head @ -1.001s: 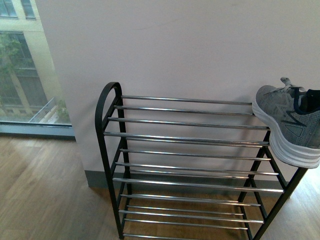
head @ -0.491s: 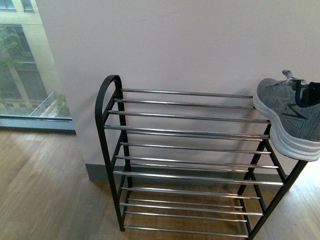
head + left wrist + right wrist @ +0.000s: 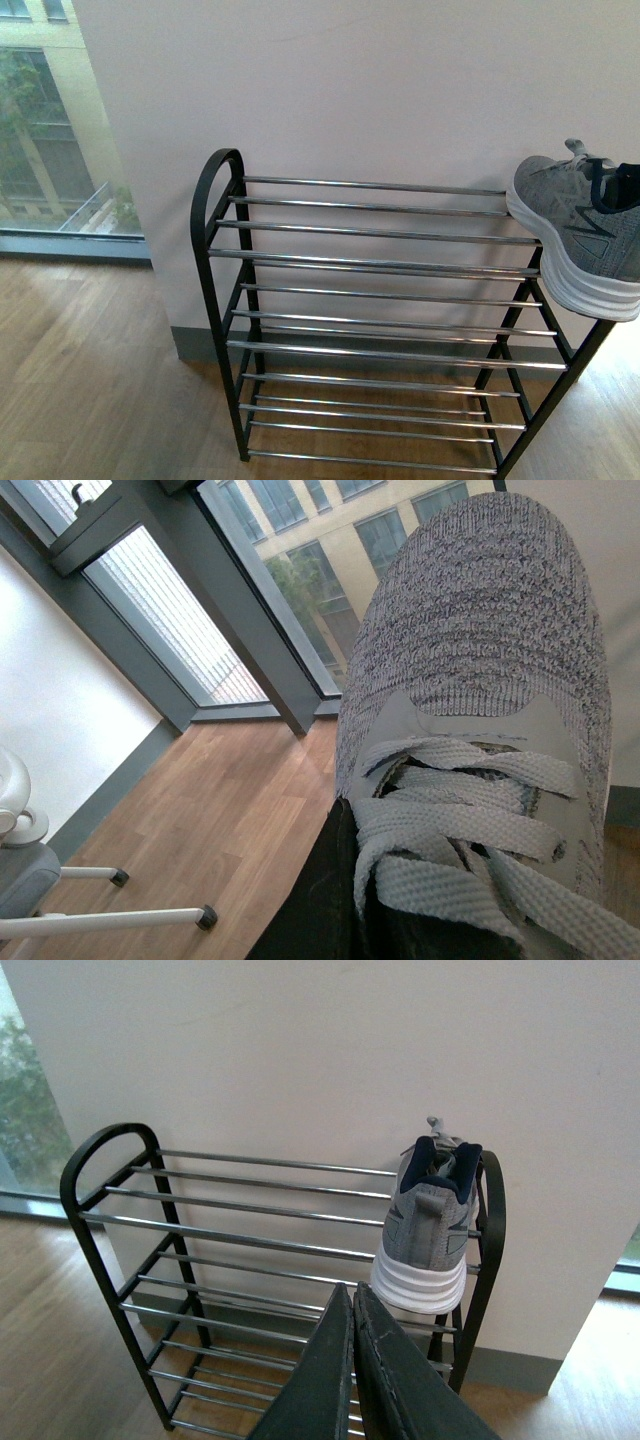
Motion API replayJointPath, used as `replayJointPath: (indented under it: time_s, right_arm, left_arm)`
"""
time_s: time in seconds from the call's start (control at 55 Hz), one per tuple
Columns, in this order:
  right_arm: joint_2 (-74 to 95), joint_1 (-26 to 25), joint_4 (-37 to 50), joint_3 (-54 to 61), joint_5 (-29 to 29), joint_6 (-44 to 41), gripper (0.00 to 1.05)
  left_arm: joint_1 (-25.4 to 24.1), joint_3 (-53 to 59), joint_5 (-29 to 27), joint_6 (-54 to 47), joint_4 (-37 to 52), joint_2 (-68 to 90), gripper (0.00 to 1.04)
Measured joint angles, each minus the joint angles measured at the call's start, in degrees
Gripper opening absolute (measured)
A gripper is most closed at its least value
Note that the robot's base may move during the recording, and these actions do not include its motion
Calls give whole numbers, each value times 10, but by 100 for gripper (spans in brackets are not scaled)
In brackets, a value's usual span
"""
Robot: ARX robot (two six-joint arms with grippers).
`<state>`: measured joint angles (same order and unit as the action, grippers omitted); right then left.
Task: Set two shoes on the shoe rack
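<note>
1. Clearly, the right gripper (image 3: 352, 1302), fingers pressed together and empty, faces the black metal-framed rack with silver bars (image 3: 250, 1210). Ahead of it, a grey knit white-soled sneaker (image 3: 425, 1225) overhangs the top tier's front bar, so a nudge could tip it off.
2. Only the left wrist view shows the second grey knit sneaker (image 3: 480, 680), held in the left gripper (image 3: 325, 905).

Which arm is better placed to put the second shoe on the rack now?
Left. The left gripper holds the second shoe; the right gripper is shut and empty, the first shoe already on the rack.
</note>
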<state>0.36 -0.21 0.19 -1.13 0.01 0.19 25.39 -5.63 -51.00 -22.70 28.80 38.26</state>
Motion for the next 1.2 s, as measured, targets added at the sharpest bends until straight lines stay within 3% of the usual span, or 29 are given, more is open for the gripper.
replayJointPath:
  time_s: [0.291,0.546,0.928,1.201]
  right_arm:
    - [0,0,0,0,0,0,45]
    - [-1,0,0,0,-2,0,96]
    - [-2,1,-1,0,2,0,95]
    - [-1,1,-1,0,0,0,95]
  left_arm:
    - [0,0,0,0,0,0,2]
    - [0,0,-2,0,0,0,2]
    - [2,-3,10,19,-17,-1,2]
    - [37,-143,89,336,-215,125,2]
